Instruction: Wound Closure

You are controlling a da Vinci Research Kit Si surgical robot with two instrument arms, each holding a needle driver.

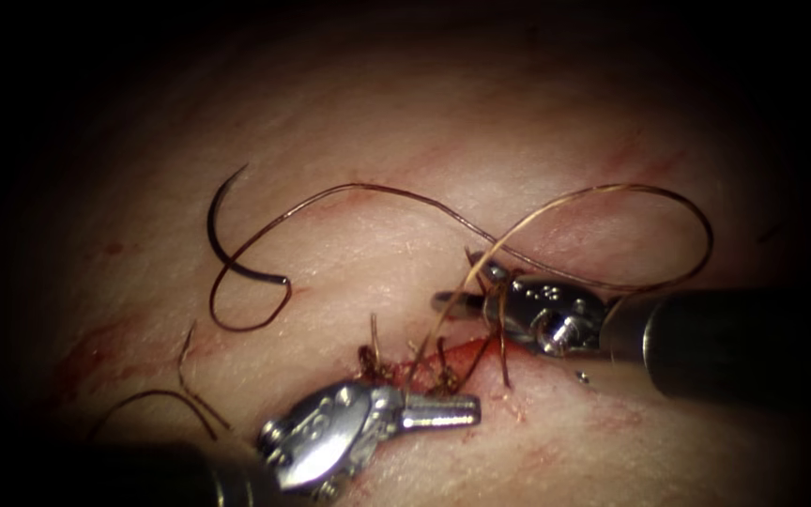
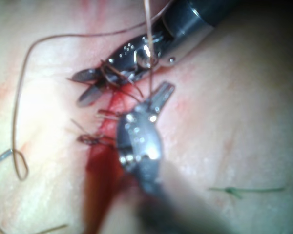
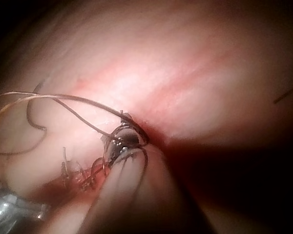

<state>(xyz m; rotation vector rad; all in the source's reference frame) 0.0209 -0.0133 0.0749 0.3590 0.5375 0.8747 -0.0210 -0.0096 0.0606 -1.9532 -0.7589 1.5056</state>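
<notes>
The curved needle [image 1: 216, 230] lies free on the tissue [image 1: 481, 141], left of the cut [image 1: 469, 355], held by neither tool. Its thread [image 1: 405, 195] sweeps right in a wide loop [image 1: 701, 239] and winds around my right tool [image 1: 454, 278], whose jaws stand open just above the cut. Another stretch of thread [image 1: 443, 314] drops to my left tool [image 1: 466, 410], which lies shut below the cut and pinches the thread near the base of its jaws. In the left wrist view the thread [image 2: 147, 44] rises straight from the left tool [image 2: 166, 90], and the right tool [image 2: 77, 89] gapes beside it.
Earlier stitches with short knotted ends [image 1: 368, 361] stand along the cut, with red fluid [image 2: 105, 170] pooled in it. Loose cut ends of thread [image 1: 188, 371] lie at the lower left. The right tool's dark shaft [image 1: 734, 343] crosses the right side.
</notes>
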